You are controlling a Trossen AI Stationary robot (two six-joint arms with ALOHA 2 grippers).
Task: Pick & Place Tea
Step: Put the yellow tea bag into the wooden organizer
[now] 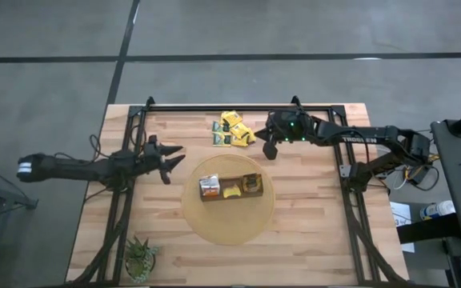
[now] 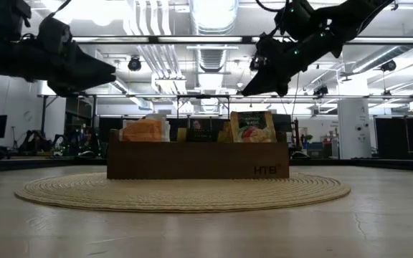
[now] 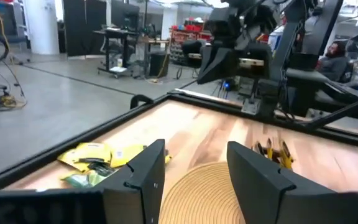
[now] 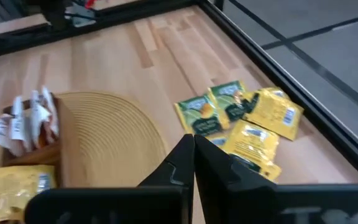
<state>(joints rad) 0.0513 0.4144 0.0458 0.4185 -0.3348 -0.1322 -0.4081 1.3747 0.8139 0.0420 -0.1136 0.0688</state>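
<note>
A wooden table (image 1: 310,232) holds a round woven mat (image 1: 238,228) with a brown box (image 1: 231,188) at its centre. Loose tea sachets (image 1: 232,129) lie near the far edge. The right gripper (image 1: 269,147), fingers closed and empty, hovers beside them; it likely must open and descend. The left gripper (image 1: 174,160) waits open near the left edge.

Both arms are matte black. The right arm (image 1: 350,136) carries white lettering and green lights; the left arm (image 1: 70,168) has a white band.
</note>
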